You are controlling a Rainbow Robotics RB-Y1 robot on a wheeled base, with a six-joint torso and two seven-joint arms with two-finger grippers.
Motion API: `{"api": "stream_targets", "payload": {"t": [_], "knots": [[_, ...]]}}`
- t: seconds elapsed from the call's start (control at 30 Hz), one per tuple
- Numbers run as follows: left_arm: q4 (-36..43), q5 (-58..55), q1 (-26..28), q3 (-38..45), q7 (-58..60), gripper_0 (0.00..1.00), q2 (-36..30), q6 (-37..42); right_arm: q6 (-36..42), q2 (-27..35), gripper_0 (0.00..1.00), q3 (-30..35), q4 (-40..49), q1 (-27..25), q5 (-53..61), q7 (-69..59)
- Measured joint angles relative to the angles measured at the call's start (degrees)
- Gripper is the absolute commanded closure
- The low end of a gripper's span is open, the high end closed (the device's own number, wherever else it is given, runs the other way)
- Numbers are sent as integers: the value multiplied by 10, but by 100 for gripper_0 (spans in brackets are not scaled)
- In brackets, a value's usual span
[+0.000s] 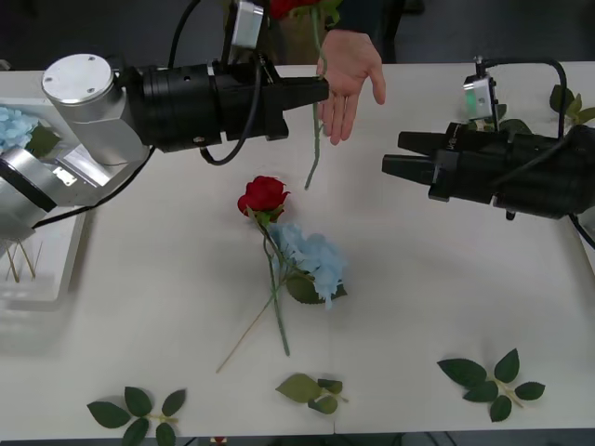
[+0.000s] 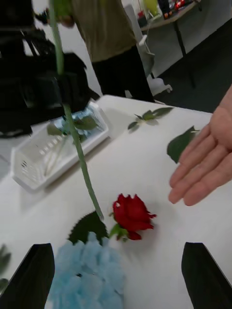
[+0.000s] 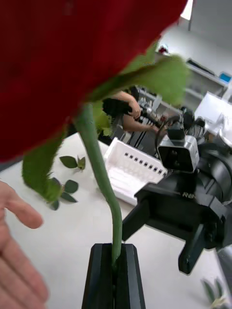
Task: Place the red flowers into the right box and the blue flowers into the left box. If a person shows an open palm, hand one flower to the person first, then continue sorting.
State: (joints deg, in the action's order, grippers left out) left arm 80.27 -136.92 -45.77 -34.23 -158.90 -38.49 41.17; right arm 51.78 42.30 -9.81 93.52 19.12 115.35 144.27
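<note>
My left gripper [image 1: 322, 89] is shut on the stem of a red flower [image 3: 72, 63], held up at the table's far edge beside a person's open palm [image 1: 350, 74]. The stem [image 1: 313, 158] hangs free below the fingers. A second red flower [image 1: 263, 195] lies mid-table, its stem crossing a blue flower [image 1: 311, 260]. My right gripper [image 1: 390, 154] hovers open to their right, empty; its wrist view shows that rose [image 2: 131, 215] and hydrangea [image 2: 87, 275]. The left box [image 1: 42, 279] holds a blue flower [image 1: 14, 125]. The right box [image 3: 130, 169] stands beyond my right arm.
Loose green leaf sprigs lie near the front edge [image 1: 138, 411], [image 1: 314, 390], [image 1: 491, 379] and at the far right corner [image 1: 569, 102]. A person stands behind the table's far edge. Bare tabletop lies between the flowers and each box.
</note>
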Motion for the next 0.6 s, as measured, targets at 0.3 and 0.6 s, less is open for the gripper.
{"api": "stream_targets", "payload": {"t": [0.3,0.6], "knots": [[0,-7,16,0,64,100,40,-37,10,-43,24,0,0,-28,61,42],[-1,-7,16,0,64,100,40,-39,-71,-80,23,-47,0,-26,61,101]]}}
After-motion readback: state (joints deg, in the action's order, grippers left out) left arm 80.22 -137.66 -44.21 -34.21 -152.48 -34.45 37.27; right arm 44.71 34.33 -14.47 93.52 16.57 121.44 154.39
